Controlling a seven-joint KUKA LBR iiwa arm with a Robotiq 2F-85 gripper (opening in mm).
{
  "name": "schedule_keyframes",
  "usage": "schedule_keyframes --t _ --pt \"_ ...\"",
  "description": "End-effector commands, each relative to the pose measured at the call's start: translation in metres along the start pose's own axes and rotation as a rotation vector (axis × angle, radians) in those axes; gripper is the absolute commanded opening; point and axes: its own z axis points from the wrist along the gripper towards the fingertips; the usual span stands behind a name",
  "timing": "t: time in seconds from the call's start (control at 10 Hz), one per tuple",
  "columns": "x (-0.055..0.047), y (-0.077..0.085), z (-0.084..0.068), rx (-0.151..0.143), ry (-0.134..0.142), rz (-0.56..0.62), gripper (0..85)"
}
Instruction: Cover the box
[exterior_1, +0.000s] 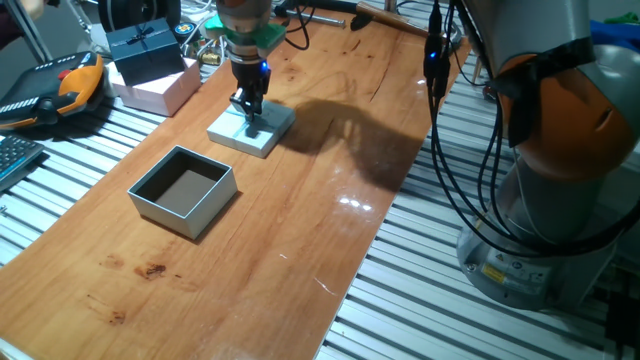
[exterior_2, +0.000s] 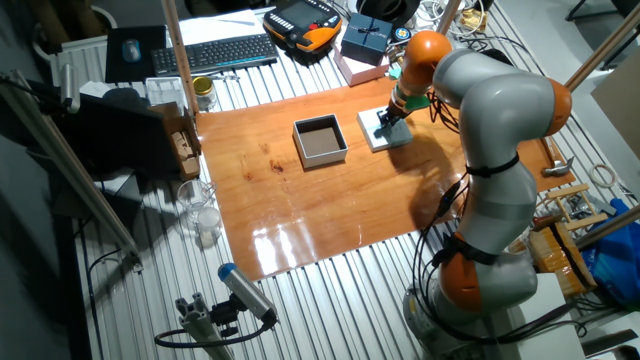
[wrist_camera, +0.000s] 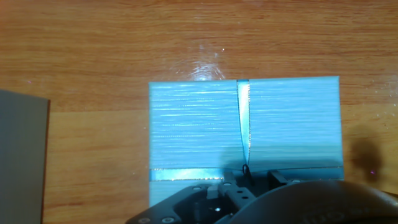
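Note:
The box (exterior_1: 214, 207) stands open on the wooden table, pale blue-grey outside and dark brown inside. It also shows in the other fixed view (exterior_2: 322, 158) and as a grey edge at the left of the hand view (wrist_camera: 22, 162). Its pale blue lid (exterior_1: 238, 134) lies flat on the table behind and to the right of the box, apart from it. My gripper (exterior_1: 250, 112) points straight down onto the lid's middle. Its fingers are part open around the thin upright ribbon (wrist_camera: 244, 124) across the lid (wrist_camera: 193, 124).
A pink box (exterior_1: 160, 88) with a dark navy ribboned box (exterior_1: 148, 48) on top stands at the table's far left corner. An orange teach pendant (exterior_1: 72, 85) and a keyboard (exterior_2: 215, 50) lie to the left of it. Black cables (exterior_1: 450, 150) hang beside the arm's base (exterior_1: 560, 150).

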Motion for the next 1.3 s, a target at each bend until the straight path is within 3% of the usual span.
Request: schedule_keyframes --t 0.0,1.2 --pt "-0.0003 -0.0003 0.0 0.0 0.0 0.0 34.0" --pt "-0.0019 0.0005 0.0007 0.012 0.006 -0.014 34.0"
